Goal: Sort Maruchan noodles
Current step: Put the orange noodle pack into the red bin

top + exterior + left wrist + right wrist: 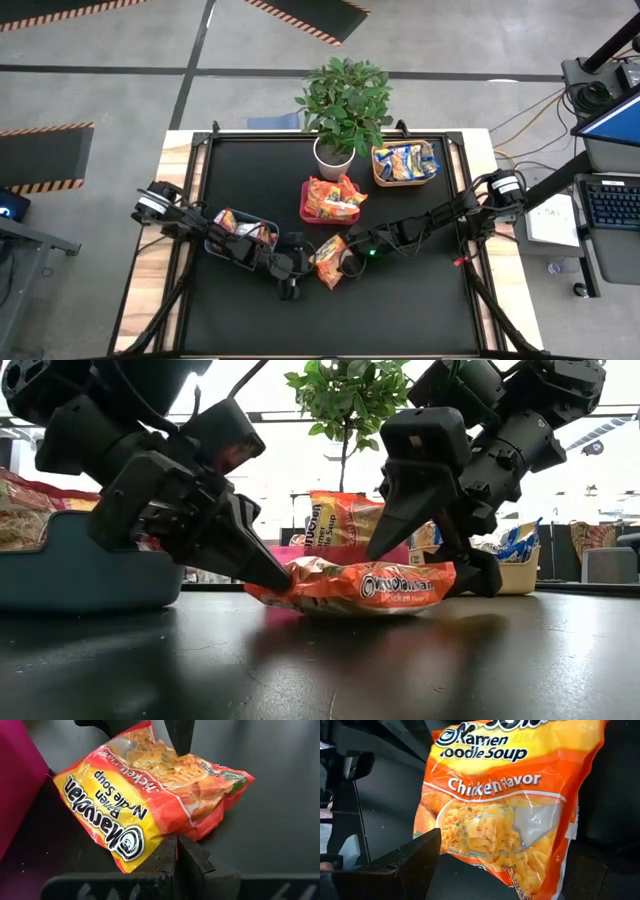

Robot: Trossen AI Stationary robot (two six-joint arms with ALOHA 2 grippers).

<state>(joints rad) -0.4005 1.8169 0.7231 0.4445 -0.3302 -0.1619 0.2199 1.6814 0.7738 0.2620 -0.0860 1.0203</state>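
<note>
An orange packet [352, 586] lies flat on the desk [400, 300] between my two grippers. My left gripper [291, 275] has its jaws closed at the packet's edge, perhaps pinching it. My right gripper [347, 262] has wide jaws astride the packet.

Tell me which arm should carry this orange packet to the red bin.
Left. The left gripper is shut on the edge of the orange packet, which lies on the table, while the right gripper stands open over it, gripping nothing. The red bin lies just beyond, seemingly within either arm's reach.
</note>
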